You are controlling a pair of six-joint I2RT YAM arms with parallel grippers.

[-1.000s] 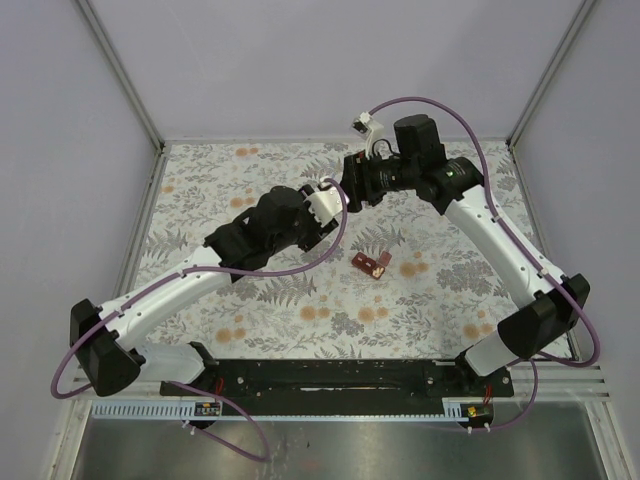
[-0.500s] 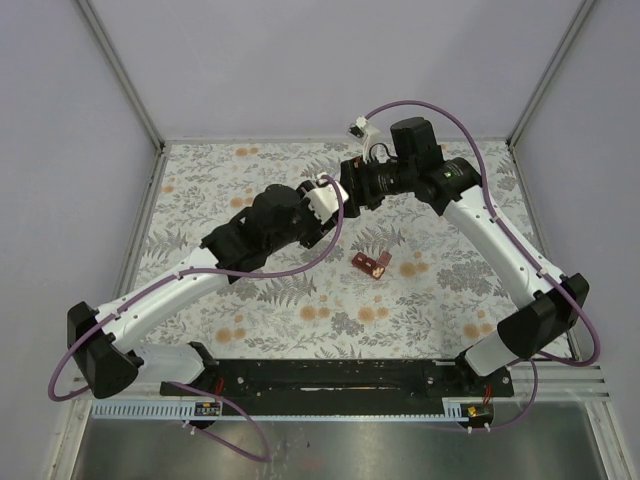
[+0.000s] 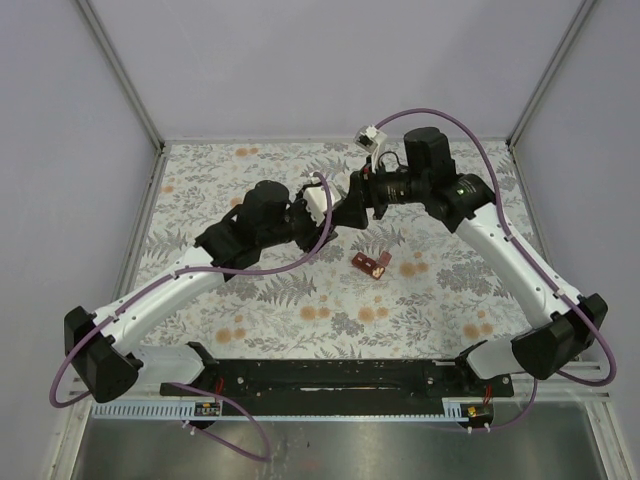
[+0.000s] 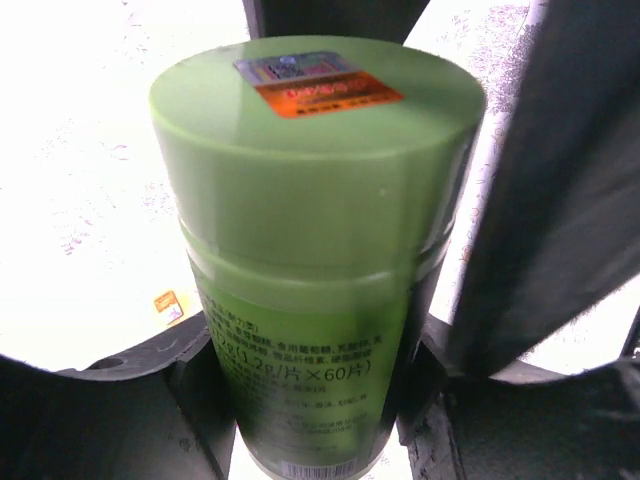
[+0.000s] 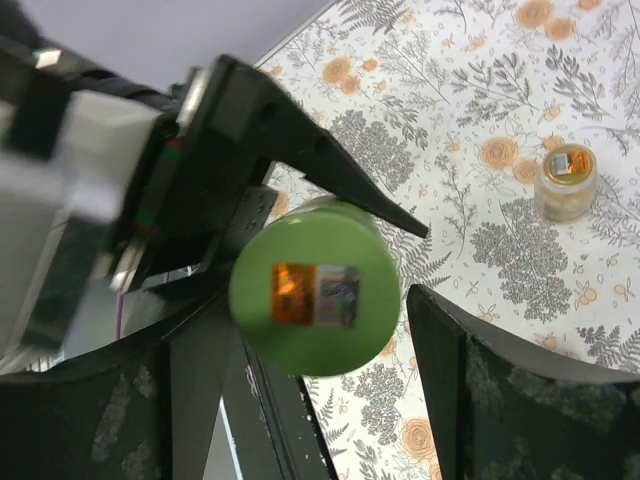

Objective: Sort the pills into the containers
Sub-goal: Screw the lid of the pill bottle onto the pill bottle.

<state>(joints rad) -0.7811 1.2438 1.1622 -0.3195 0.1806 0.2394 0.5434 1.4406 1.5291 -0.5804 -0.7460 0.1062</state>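
Note:
A green bottle [image 4: 310,230] with an orange sticker on its cap fills the left wrist view. My left gripper [image 4: 310,400] is shut on its lower body and holds it above the cloth. In the right wrist view the bottle's green cap [image 5: 315,300] faces the camera. My right gripper [image 5: 318,325] stands open around that cap, with a clear gap at the right finger [image 5: 450,370]. In the top view the two grippers meet at mid-table, left [image 3: 335,212] and right [image 3: 358,196], hiding the bottle. The dark-red pill box [image 3: 370,264] lies just below them. No pills show.
A small pale bottle with an orange cap [image 5: 566,180] stands on the floral cloth [image 3: 300,310] to the right of the grippers. Purple cables loop over both arms. Metal frame posts [image 3: 125,80] and grey walls bound the table at the back and sides.
My right gripper's jaws have spread apart from the green cap. Both wrists have shifted a little, the left one leftward with the bottle still in it.

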